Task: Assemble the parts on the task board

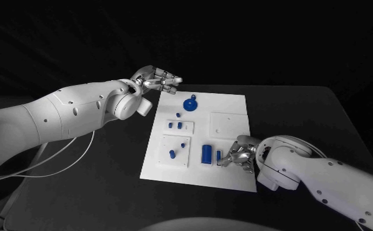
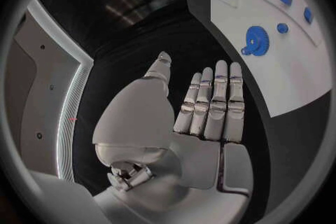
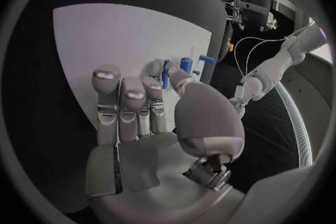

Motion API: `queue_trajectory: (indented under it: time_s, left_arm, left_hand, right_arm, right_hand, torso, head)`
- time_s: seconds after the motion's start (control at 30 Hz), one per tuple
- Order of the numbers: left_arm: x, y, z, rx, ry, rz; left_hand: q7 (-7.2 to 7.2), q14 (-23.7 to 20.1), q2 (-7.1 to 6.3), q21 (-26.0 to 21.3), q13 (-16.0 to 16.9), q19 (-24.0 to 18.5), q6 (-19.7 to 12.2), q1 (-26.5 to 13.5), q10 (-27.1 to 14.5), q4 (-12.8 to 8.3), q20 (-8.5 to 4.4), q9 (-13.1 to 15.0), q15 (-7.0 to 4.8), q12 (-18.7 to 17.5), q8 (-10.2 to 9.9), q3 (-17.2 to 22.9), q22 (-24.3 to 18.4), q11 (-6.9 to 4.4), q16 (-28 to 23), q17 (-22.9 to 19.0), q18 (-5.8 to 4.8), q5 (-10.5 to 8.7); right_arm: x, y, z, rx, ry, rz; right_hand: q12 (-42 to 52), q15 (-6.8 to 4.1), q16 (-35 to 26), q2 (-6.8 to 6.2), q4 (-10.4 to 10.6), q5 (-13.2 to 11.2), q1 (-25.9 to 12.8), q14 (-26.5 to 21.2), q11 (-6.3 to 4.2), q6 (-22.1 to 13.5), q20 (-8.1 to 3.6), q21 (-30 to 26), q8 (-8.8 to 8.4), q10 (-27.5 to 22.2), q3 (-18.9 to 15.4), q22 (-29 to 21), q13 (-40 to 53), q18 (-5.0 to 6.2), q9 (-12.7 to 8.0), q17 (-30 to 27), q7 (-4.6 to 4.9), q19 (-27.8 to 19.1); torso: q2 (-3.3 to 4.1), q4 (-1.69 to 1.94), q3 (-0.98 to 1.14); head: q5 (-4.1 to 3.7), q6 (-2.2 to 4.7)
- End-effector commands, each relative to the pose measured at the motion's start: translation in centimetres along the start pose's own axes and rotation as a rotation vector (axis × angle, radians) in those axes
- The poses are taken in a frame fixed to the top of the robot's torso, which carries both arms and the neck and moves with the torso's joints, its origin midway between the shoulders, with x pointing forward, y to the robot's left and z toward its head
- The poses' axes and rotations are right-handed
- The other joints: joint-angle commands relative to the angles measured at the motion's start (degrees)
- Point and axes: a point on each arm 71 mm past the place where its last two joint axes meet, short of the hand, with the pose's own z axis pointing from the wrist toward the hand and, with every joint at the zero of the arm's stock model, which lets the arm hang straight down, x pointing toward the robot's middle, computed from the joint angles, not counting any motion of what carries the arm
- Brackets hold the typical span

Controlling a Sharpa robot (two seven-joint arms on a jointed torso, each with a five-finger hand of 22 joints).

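Observation:
The white task board (image 1: 229,134) lies in the middle of the black table. A blue gear (image 1: 190,104) sits near its far edge, with small blue parts (image 1: 179,126) just nearer. A blue cylinder (image 1: 207,154) lies toward the near edge. Beside it stands a thin blue part (image 1: 219,154), and my right hand (image 1: 237,155) has its fingertips at this thin blue part (image 3: 166,74), next to the cylinder (image 3: 186,63). My left hand (image 1: 159,83) hovers off the board's far left corner, fingers straight and apart, holding nothing. The left wrist view shows the left hand (image 2: 210,106) with the gear (image 2: 255,42) beyond its fingertips.
A raised white block (image 1: 177,151) at the board's near left carries two small blue parts. A square white plate (image 1: 230,124) lies on the board's right side. A white cable (image 1: 62,161) trails over the table at the left. Bare black table surrounds the board.

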Motion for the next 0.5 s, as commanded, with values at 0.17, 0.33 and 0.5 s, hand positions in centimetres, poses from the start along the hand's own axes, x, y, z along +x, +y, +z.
queue_trajectory:
  time_s: [0.17,0.33,0.5]
  left_arm:
    - [0.0,-0.1,0.0,0.015,-0.011,-0.02]
    - [-0.2,-0.2,0.1,0.022,-0.041,-0.053]
    - [-0.5,-0.2,0.1,0.026,-0.082,-0.094]
  left_hand:
    - [0.12,-0.3,0.32,0.2,0.1,-0.3,0.1,0.2,0.0,-0.2,0.28,0.0,-0.03,-0.2,-0.1,0.1,0.1,-0.05,-0.1,0.1,0.29,-0.02]
    - [0.1,-0.7,0.78,0.1,0.1,-0.4,0.1,0.2,0.2,-0.8,0.36,0.0,0.07,-0.2,-0.1,-0.1,0.0,-0.08,-0.1,-0.1,0.31,0.16]
    - [0.07,-1.8,1.88,-0.4,0.1,-1.1,0.2,0.1,0.4,-2.4,0.7,0.0,0.42,-0.2,-0.1,-0.4,-0.2,-0.08,-0.2,-0.8,0.28,0.48]
  right_arm:
    - [-0.5,-1.4,0.0,-0.004,-0.012,0.097]
    - [-3.6,-1.8,-0.1,-0.067,-0.069,0.215]
    - [-8.5,-2.3,0.2,-0.197,-0.18,0.367]
  right_hand:
    - [-0.3,0.46,-1.1,-1.94,6.8,5.6,2.3,0.0,1.12,-6.2,0.32,-1.9,-0.3,-1.2,-13.7,4.3,-0.3,0.15,0.1,-0.9,1.84,2.7]
    - [-0.7,0.83,-2.0,-2.22,10.7,7.0,4.6,-0.1,1.64,-8.9,0.84,-3.5,-0.42,-2.0,-19.0,4.2,-1.3,0.95,0.7,-1.3,2.6,2.7]
    - [-1.2,0.89,-2.9,-1.2,9.8,7.9,5.0,-0.3,1.66,-9.0,0.96,-5.2,-0.44,-2.4,-19.9,3.9,-2.0,1.38,0.9,-1.9,2.64,2.5]
  torso:
    - [-0.08,-0.19,0.03]
    - [-0.24,-0.24,-0.09]
    - [-0.77,-0.78,-0.24]
  head:
    - [-0.76,1.77]
    - [-1.53,3.8]
    - [-2.13,6.11]
